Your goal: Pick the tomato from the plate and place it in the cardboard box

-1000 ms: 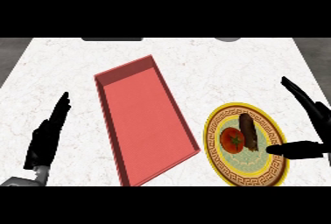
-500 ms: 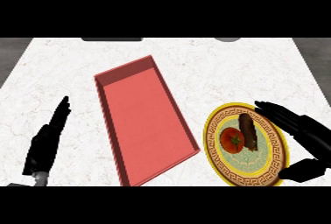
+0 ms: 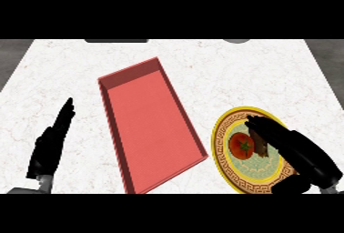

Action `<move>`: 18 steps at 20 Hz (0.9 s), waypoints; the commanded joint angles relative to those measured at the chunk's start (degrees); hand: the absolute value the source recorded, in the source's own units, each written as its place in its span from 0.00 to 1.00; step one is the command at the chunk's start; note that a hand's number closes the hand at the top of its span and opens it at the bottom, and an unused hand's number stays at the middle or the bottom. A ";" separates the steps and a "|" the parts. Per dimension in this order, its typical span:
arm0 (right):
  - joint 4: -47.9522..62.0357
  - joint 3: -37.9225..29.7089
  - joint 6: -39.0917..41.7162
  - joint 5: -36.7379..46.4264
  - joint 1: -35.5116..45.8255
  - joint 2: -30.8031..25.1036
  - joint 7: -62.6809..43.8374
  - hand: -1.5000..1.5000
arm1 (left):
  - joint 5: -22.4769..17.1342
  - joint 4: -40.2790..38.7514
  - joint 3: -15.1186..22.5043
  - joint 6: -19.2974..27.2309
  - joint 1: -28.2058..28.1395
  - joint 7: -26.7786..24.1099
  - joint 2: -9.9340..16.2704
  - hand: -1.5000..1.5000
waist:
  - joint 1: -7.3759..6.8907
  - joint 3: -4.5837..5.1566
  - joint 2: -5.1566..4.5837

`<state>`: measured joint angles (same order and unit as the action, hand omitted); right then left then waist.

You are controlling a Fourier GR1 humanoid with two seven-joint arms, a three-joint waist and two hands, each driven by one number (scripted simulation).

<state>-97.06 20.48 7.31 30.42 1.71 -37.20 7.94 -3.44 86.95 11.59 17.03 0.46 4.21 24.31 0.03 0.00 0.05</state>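
A red tomato [image 3: 241, 145] lies on a yellow-rimmed patterned plate [image 3: 225, 127] at the right of the counter, with a dark brown item [image 3: 259, 142] beside it. My right hand [image 3: 299, 152] reaches over the plate from the right, fingers straight, their tips above the brown item just right of the tomato, holding nothing. The shallow red box [image 3: 151, 123] lies to the left of the plate, with nothing in it. My left hand [image 3: 50, 143] rests at the left edge, fingers straight and pointing up.
The white marble counter [image 3: 222, 68] stretches behind the box and plate. Two dark shapes [image 3: 115, 41] sit at its far edge.
My right hand has swung in from the right side and now lies over the plate, fingertips near the tomato. The left hand, box and tomato have stayed put.
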 commanded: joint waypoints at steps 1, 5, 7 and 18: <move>0.88 -3.07 1.81 3.19 -0.39 3.14 -0.02 0.00 | 3.05 0.73 -1.03 -1.13 -1.20 -0.93 -2.43 0.50 | -0.05 0.00 -0.01; 4.05 -1.93 1.70 7.86 -0.77 5.64 -0.37 0.00 | 4.91 0.52 -1.63 -0.91 -2.09 -1.97 -4.15 0.50 | -0.09 0.00 -0.03; 5.01 -3.55 4.60 8.72 2.01 7.62 -1.44 0.00 | 4.20 0.40 -4.34 -3.88 -1.19 -0.54 -3.35 0.50 | -0.14 -0.01 -0.03; 7.14 -6.06 5.78 14.68 1.71 14.39 1.36 0.00 | 5.27 1.11 -10.70 -10.20 0.50 2.18 -4.52 0.50 | -0.10 -0.01 -0.03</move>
<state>-91.32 15.82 11.39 43.89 1.93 -25.02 8.82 2.23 87.72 4.02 9.66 -0.15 4.98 19.24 -0.04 0.00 0.03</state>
